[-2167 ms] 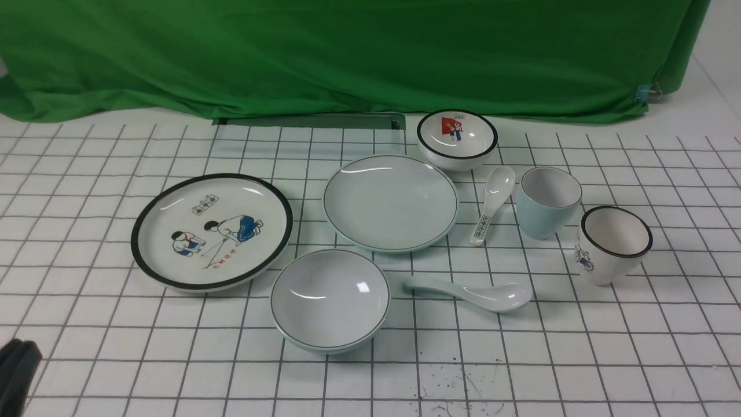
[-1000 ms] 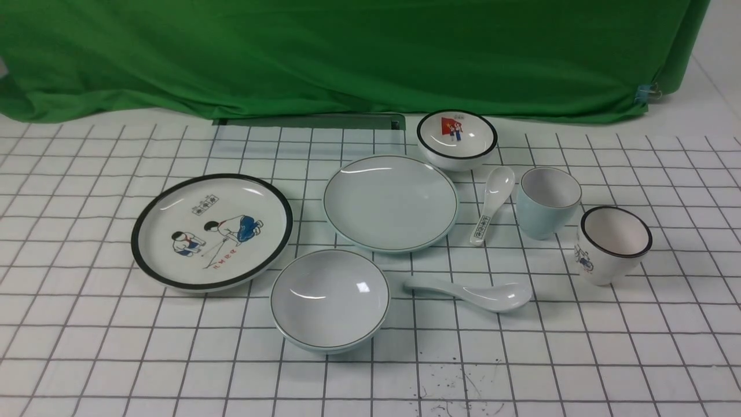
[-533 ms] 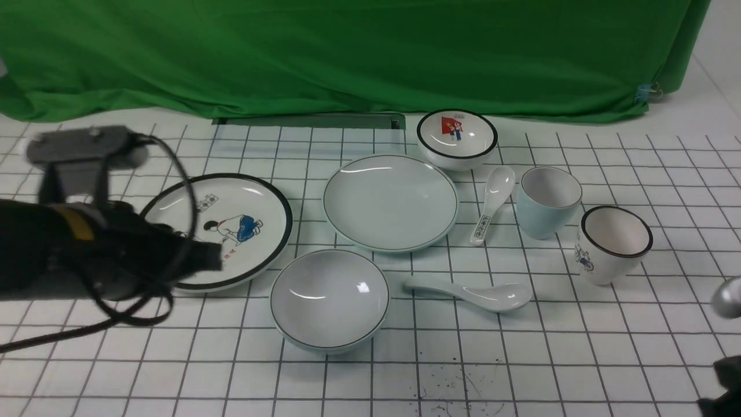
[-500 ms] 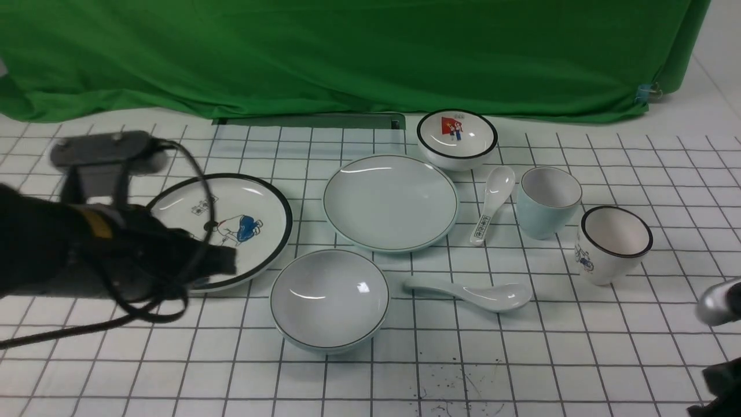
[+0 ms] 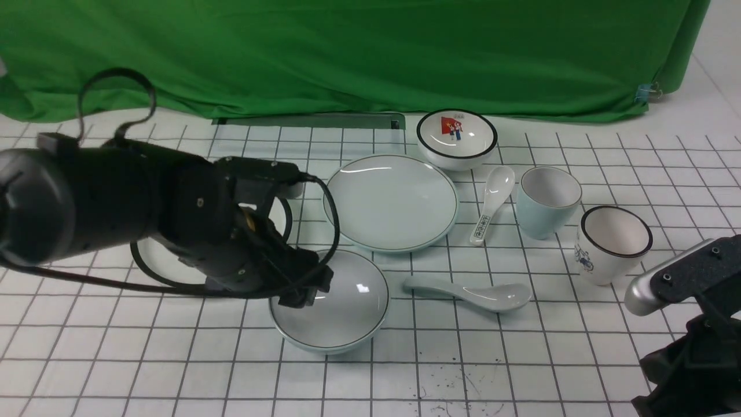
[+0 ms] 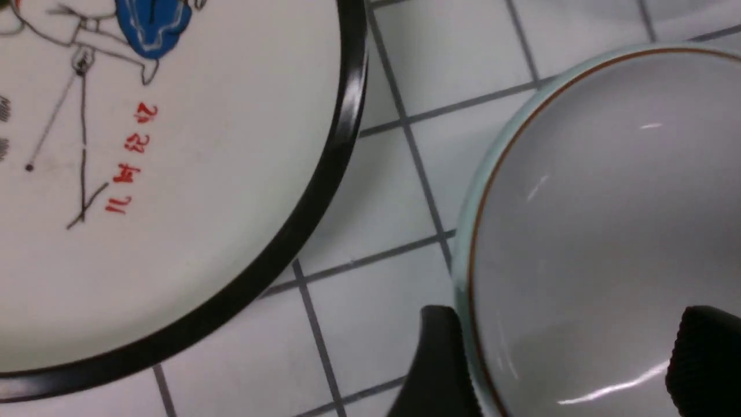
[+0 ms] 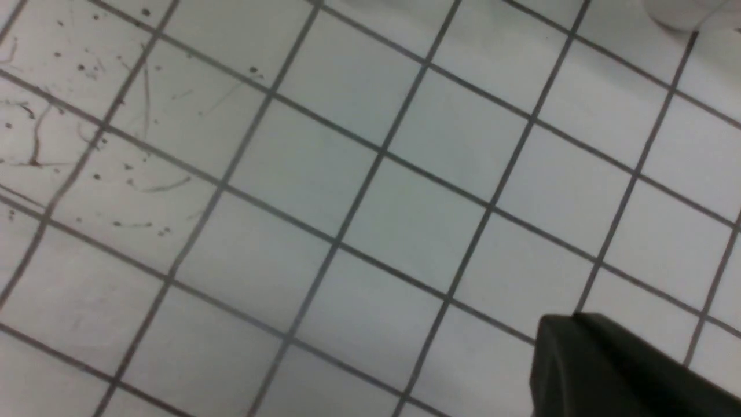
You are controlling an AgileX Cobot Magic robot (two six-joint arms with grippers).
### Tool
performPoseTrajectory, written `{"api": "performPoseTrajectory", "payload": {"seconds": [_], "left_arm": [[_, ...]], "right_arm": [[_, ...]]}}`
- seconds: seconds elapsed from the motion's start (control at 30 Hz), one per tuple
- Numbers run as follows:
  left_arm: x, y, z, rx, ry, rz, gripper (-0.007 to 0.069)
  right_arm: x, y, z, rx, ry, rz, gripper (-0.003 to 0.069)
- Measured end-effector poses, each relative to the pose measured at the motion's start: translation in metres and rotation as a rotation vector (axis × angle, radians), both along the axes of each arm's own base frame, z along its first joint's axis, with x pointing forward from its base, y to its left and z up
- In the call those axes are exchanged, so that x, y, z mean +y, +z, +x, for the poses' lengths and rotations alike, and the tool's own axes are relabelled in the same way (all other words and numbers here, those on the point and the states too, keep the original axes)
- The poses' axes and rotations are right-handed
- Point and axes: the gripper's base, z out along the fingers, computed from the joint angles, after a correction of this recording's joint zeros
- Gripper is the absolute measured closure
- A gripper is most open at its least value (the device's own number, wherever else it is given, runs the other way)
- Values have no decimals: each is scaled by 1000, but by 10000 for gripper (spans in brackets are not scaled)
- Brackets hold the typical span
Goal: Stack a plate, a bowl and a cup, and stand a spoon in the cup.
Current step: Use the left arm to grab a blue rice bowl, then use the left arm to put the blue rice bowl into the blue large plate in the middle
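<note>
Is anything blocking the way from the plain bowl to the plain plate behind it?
Nothing visible. The bowl sits just in front of the plate, nothing lying between them; the spoon lies off to its right.

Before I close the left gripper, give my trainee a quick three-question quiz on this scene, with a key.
1. True or false: the left gripper stands open, one finger on each side of the bowl's rim.
2. Fill in: the cup stands on the robot's ___ side of the plate.
3. What lies on the plate? A) the bowl B) the cup C) nothing

Key: 1 true; 2 right; 3 C.
</note>
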Motion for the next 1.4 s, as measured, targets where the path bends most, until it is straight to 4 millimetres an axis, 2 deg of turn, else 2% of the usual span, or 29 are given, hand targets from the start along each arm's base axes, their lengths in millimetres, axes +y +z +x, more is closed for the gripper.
{"api": "performPoseTrajectory", "payload": {"seconds": [0.03, 0.07, 0.13, 0.17, 0.23, 0.3, 0.33, 0.37, 0.43, 0.47, 0.53, 0.6, 0.63, 0.67, 0.7, 0.77, 0.8, 0.83, 0.9, 0.97, 1.27, 1.4], "left_arm": [[-1, -10, 3, 18, 1, 9, 178], [-1, -11, 4, 17, 2, 9, 185], [-3, -22, 8, 15, 5, 14, 264], [-3, -22, 9, 14, 5, 14, 272], [-4, -27, 12, 4, 8, 13, 394], [-5, -24, 15, -15, 14, -1, 524], [-6, -23, 16, -17, 14, -2, 536], [-8, -16, 20, -34, 23, -22, 588], [-12, 0, 27, -66, 8, -39, 627], [-16, 12, 34, -98, -8, -52, 631], [-19, 22, 40, -127, -18, -66, 631], [-27, 45, 59, -219, -48, -87, 631], [-28, 47, 62, -233, -50, -90, 631], [-34, 52, 78, -290, -51, -100, 631], [-35, 52, 80, -295, -52, -100, 631], [-42, 43, 100, -335, -56, -93, 631], [-46, 30, 110, -331, -62, -79, 631], [-46, 28, 112, -332, -62, -77, 631], [-51, 7, 127, -318, -79, -43, 631], [-54, -3, 135, -320, -84, -27, 631], [-52, -7, 150, -421, -99, 3, 631], [-45, -10, 155, -423, -76, 1, 614]], "right_arm": [[1, 0, 0, -5, -3, 9, 645], [1, 0, 0, -5, -3, 10, 645], [1, 2, 2, -15, -3, 16, 645], [1, 2, 2, -16, -3, 16, 645], [2, 3, 2, -18, -3, 18, 645], [2, 3, 2, -23, -3, 21, 645], [2, 3, 2, -23, -4, 22, 645], [2, 3, 3, -25, -4, 24, 645], [2, 3, 3, -31, -4, 26, 645], [2, 4, 3, -33, -5, 28, 645], [2, 4, 3, -35, -5, 29, 645], [3, 4, 4, -40, -5, 31, 645], [3, 4, 4, -40, -5, 31, 645], [3, 3, 4, -36, -5, 29, 644], [3, 3, 4, -35, -5, 29, 644], [3, 3, 4, -34, -5, 29, 642], [3, 3, 4, -34, -5, 29, 642], [3, 3, 4, -34, -5, 29, 642], [3, 3, 4, -34, -5, 29, 641], [3, 3, 4, -34, -5, 29, 639], [3, 3, 4, -24, -8, 28, 638], [5, 13, 11, -8, -33, 36, 625]]}}
